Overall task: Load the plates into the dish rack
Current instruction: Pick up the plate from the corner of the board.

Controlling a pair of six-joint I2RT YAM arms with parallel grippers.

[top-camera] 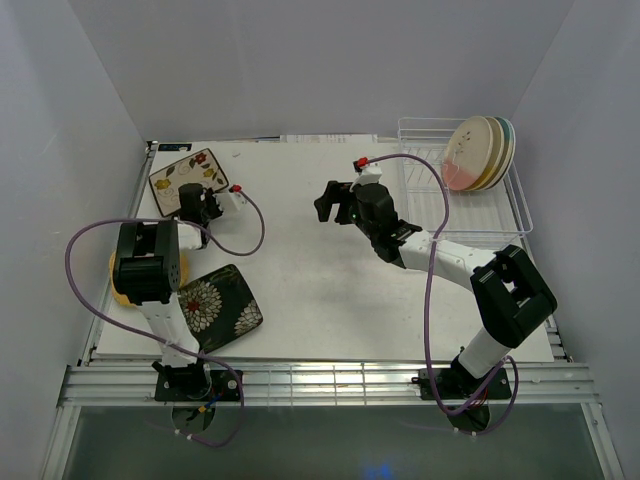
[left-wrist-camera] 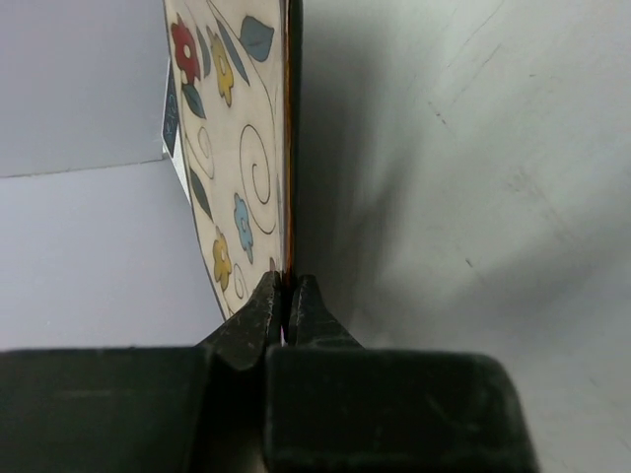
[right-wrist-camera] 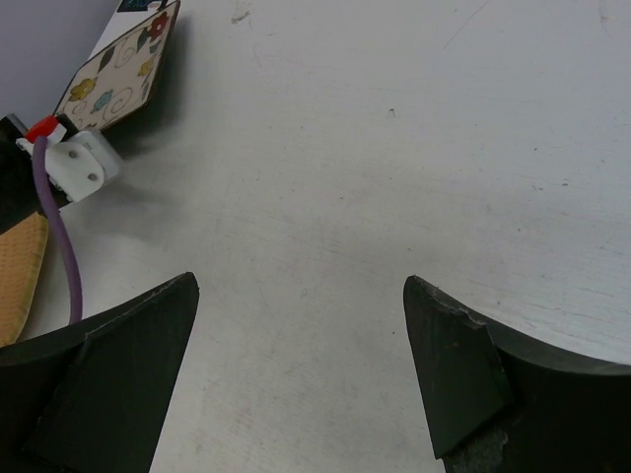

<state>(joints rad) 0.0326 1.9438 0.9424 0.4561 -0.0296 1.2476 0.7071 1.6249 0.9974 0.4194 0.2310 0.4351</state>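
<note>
The flowered cream plate [top-camera: 186, 170] [left-wrist-camera: 232, 148] lies at the far left corner of the table [top-camera: 330, 300], and the left gripper [top-camera: 197, 203] [left-wrist-camera: 286, 296] has closed tight on the middle of its near rim. In the left wrist view, the two fingertips meet on the thin edge, one on its left and one on its right. From the right wrist view the same plate [right-wrist-camera: 116, 61] looks tilted, with a shadow under one side. Whether it is fully off the table cannot be told.

Nearer the arm bases, the black floral plate [top-camera: 220, 307] lies flat by the left front edge. The orange-yellow plate [top-camera: 118, 288] [right-wrist-camera: 18, 281] sits just left of it, mostly hidden under the left arm.

At the far right corner stands the dish rack [top-camera: 450, 212]. Several round plates [top-camera: 478, 152] stand on edge at its far end, packed close together. The front one is cream with a pink lower half.

The right gripper [top-camera: 332, 200] [right-wrist-camera: 299, 296] hangs over the bare middle of the table with its jaws spread wide and nothing between them. It is well apart from both the rack and the loose plates. A purple cable [top-camera: 430, 290] loops along the right arm.
</note>
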